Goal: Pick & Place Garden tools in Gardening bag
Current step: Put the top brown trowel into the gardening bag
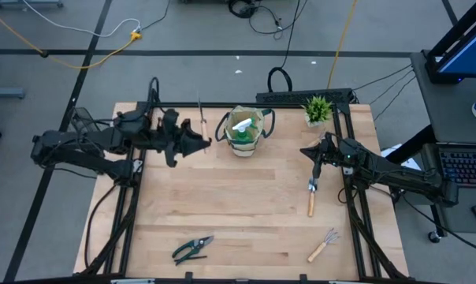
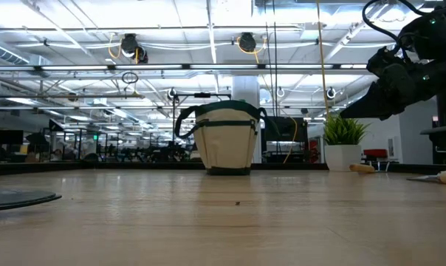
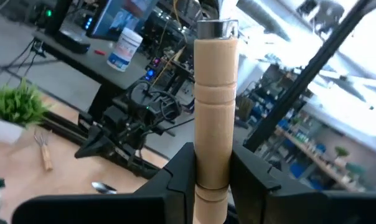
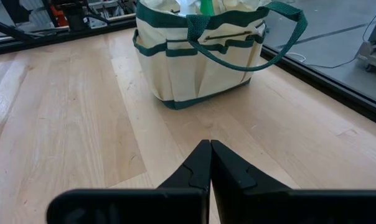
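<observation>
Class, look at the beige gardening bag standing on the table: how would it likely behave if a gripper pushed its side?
The gardening bag is fabric, so its wall would probably dent rather than resist. It stands upright on a flat base, so it may slide before tipping. Its loop handles look floppy.

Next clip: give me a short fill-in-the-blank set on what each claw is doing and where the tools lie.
1. The left claw grips a tool by its ____ handle.
2. The right claw is ____ and holds nothing.
3. The pruning shears lie on the ____, not in the gardening bag.

Missing words: wooden; shut; table
</observation>
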Motion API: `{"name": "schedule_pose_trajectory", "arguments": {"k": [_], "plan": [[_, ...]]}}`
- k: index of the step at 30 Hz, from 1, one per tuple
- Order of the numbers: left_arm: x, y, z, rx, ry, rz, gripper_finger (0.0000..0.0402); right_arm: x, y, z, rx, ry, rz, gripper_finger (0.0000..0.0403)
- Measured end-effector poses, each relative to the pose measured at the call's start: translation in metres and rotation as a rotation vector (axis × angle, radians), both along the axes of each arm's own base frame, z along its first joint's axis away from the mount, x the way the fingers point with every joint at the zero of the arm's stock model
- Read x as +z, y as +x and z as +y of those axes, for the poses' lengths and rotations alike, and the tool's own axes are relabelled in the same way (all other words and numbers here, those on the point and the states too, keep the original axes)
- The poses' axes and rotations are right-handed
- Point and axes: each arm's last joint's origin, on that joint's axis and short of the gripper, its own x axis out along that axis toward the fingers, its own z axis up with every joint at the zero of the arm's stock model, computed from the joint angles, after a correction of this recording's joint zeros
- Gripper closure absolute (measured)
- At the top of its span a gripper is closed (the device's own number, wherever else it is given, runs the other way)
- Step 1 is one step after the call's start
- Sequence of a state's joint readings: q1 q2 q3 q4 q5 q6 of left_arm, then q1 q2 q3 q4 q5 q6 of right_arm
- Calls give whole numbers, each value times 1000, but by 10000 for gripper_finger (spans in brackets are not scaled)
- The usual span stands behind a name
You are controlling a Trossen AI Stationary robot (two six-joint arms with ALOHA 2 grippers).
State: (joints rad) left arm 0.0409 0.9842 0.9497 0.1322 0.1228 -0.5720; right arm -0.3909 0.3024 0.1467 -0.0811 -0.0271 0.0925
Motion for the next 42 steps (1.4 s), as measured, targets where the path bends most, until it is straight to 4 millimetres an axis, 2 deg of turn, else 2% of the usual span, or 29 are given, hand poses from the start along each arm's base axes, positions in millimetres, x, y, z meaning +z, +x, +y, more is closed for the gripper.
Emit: {"name": "schedule_pose_trajectory", "arguments": {"k": [10, 19, 29, 42], "plan": [[-8, 30, -11, -12, 281, -80, 328, 0, 0, 0, 2, -7, 2, 403], [-14, 44, -18, 61, 530, -121, 328, 0, 0, 0, 2, -7, 3, 403], [-5, 42, -30, 155, 840, -234, 328, 0, 0, 0, 2, -7, 4, 403], [13, 33, -41, 250, 1049, -462, 328, 0, 0, 0, 2, -7, 4, 403]]}}
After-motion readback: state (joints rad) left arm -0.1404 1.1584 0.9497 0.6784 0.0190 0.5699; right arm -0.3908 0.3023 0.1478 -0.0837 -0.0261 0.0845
